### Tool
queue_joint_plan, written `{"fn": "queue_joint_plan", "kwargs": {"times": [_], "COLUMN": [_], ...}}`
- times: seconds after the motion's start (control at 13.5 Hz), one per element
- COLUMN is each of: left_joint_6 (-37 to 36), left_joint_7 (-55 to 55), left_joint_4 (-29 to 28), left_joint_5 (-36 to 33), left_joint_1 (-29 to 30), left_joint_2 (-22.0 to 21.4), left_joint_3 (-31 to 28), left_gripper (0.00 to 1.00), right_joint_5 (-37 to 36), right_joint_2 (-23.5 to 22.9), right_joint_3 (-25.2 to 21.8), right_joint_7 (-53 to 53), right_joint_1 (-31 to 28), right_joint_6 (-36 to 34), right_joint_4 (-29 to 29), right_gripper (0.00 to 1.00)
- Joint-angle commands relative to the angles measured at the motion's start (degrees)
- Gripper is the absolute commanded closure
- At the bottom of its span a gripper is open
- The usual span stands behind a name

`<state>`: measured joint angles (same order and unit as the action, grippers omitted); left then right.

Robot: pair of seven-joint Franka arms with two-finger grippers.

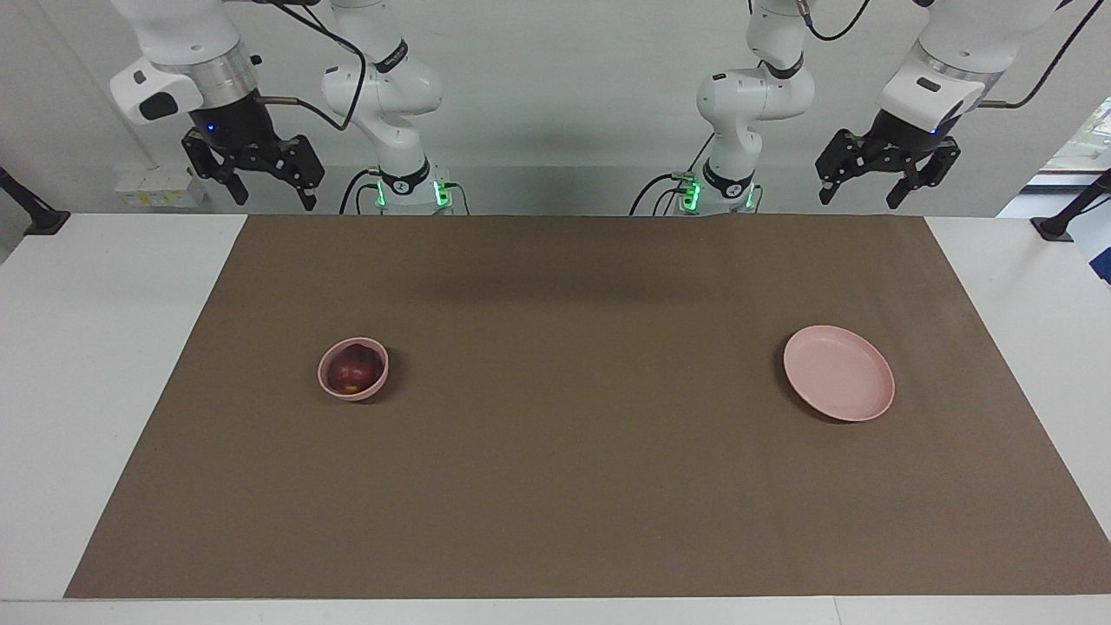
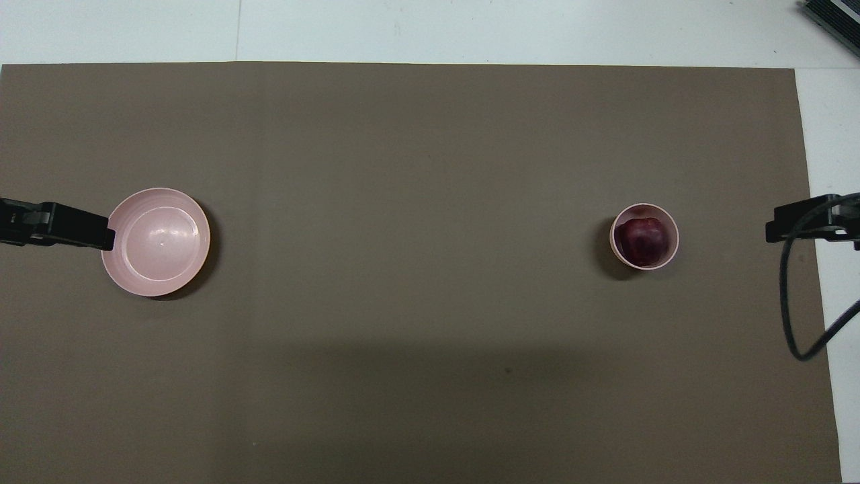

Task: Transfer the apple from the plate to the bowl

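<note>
Dark red, the apple [image 1: 351, 371] sits inside the small pink bowl [image 1: 328, 382] toward the right arm's end of the brown mat [image 1: 555, 486]. Above that end the right gripper [image 1: 265, 187] hangs released, holding nothing. Well apart, toward the left arm's end, lies the pink plate [image 1: 838, 373] (bare), with the left gripper [image 1: 868, 187] raised, likewise spread and unladen.
</note>
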<state>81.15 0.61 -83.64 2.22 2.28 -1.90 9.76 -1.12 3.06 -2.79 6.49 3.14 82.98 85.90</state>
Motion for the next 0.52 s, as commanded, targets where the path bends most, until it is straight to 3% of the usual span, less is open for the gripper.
{"fn": "queue_joint_plan", "kwargs": {"times": [0.0, 0.45], "left_joint_6": [-1.08, -1.08], "left_joint_7": [-0.43, -0.52], "left_joint_4": [-0.03, 0.06], "left_joint_5": [0.77, 0.68], "left_joint_1": [1.14, 1.23], "left_joint_2": [-1.0, -1.0], "left_joint_3": [0.61, 0.52], "left_gripper": [0.0, 0.0], "right_joint_5": [-1.34, 0.33], "right_joint_2": [5.53, 4.68], "right_joint_3": [0.94, 0.42], "right_joint_7": [0.98, 0.46], "right_joint_1": [-0.16, -1.12], "right_joint_6": [3.92, 5.7], "right_joint_4": [9.25, 8.32], "right_gripper": [0.0, 0.0]}}
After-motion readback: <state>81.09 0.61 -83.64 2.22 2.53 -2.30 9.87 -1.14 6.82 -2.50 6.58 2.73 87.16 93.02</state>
